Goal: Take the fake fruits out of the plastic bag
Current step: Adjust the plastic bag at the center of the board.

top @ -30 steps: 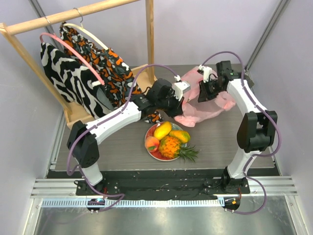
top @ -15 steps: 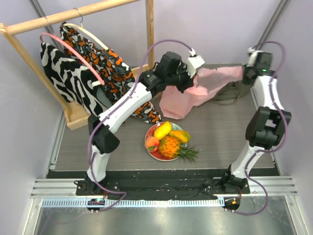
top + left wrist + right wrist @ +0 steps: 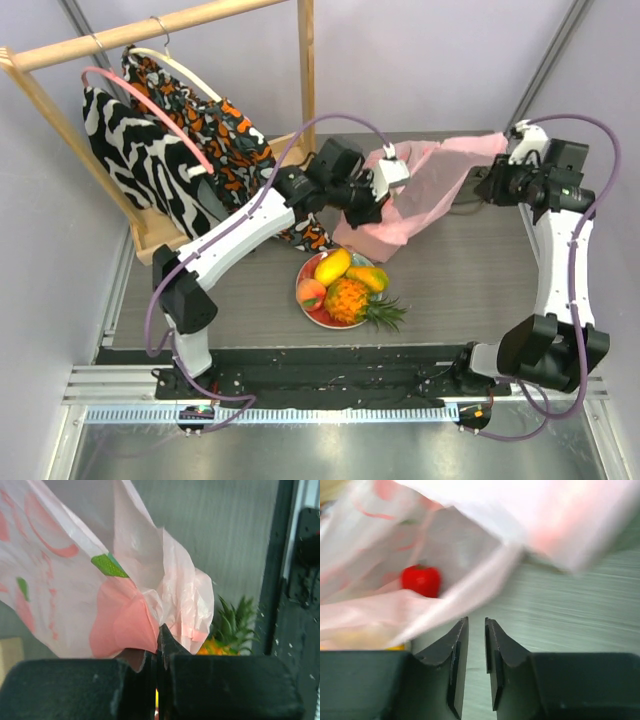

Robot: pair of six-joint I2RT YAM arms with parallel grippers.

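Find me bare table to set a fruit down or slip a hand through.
Widest bare patch: table right of the plate, up to the right arm. A smaller one sits between the plate and the left arm. Crowded: the far side, where the bag hangs beside the rack of clothes.

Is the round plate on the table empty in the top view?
No, the plate holds a pineapple, a yellow mango and a peach-coloured fruit.
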